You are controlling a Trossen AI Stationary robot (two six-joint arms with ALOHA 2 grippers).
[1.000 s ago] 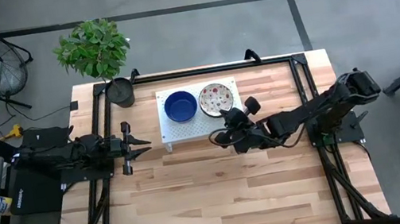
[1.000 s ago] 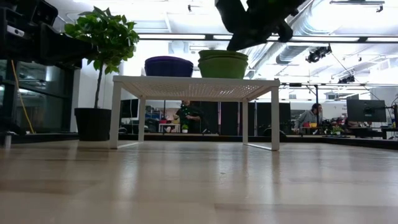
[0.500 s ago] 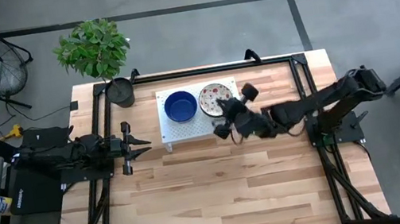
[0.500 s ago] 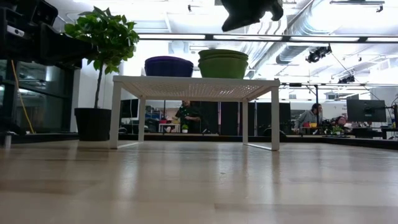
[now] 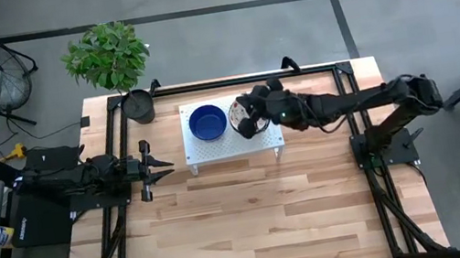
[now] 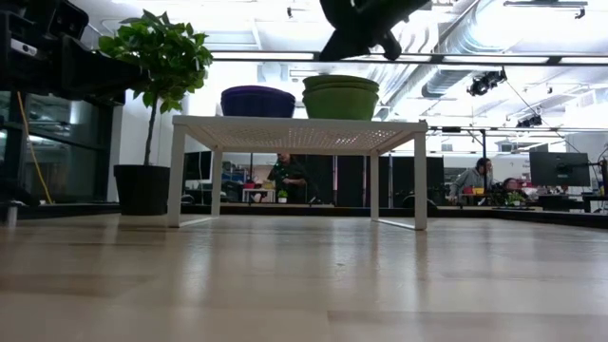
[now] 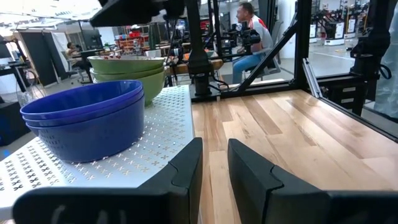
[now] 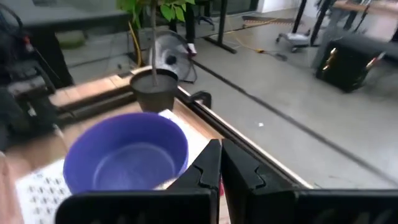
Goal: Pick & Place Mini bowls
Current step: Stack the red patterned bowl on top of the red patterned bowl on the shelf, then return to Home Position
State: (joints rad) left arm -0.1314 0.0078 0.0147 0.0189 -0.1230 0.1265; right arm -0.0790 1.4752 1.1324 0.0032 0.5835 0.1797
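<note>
A white perforated stand point(image 5: 215, 148) at the table's far middle carries two stacks of mini bowls. The deep blue stack point(image 5: 208, 121) sits on its left half. The stack that is green outside point(image 6: 340, 98) sits on its right half, and my right arm hides most of its speckled inside in the high view. My right gripper point(image 5: 249, 117) hovers shut above that stack, clear of its rim in the low view point(image 6: 359, 27). My left gripper point(image 5: 165, 166) waits at the table's left side, level, its fingers a narrow gap apart.
A black plant pot point(image 5: 138, 106) with a leafy plant stands at the table's far left corner, just left of the stand. A black frame rail point(image 5: 241, 79) runs along the far edge. Bare wood point(image 5: 253, 218) spreads from the stand toward the near edge. People sit far off in the room.
My right gripper has risen from the near side of the stand and swung toward the table's far edge and a little left, ending over the right-hand bowl stack. The arm has stretched out across the stand. The bowls and the left arm have stayed put.
</note>
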